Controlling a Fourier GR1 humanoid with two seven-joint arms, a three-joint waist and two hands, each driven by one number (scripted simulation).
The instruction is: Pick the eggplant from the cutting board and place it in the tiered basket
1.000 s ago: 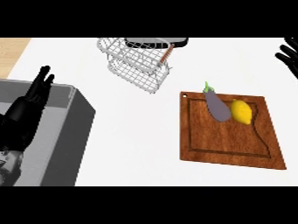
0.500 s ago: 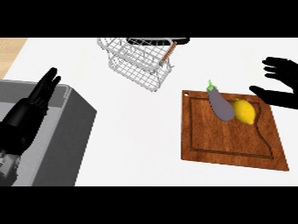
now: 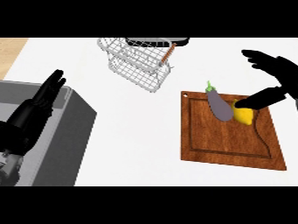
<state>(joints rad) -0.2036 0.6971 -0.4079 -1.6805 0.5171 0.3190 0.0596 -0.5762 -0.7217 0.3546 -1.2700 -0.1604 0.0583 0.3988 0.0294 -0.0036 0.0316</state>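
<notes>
Reach step: our right hand [image 3: 281,81], fingers wide, thumb seemingly over the lemon [image 3: 244,114]; next, shift toward nine o'clock onto the eggplant [image 3: 220,105].

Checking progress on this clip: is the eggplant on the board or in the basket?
On the board. The eggplant lies on the cutting board beside a lemon; the basket holds nothing visible.

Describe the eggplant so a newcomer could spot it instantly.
Find the brown wooden cutting board at the counter's right. At its top edge lie two items side by side: the eggplant is the left one, long, dull purple with a green stem, beside a yellow lemon.
</notes>
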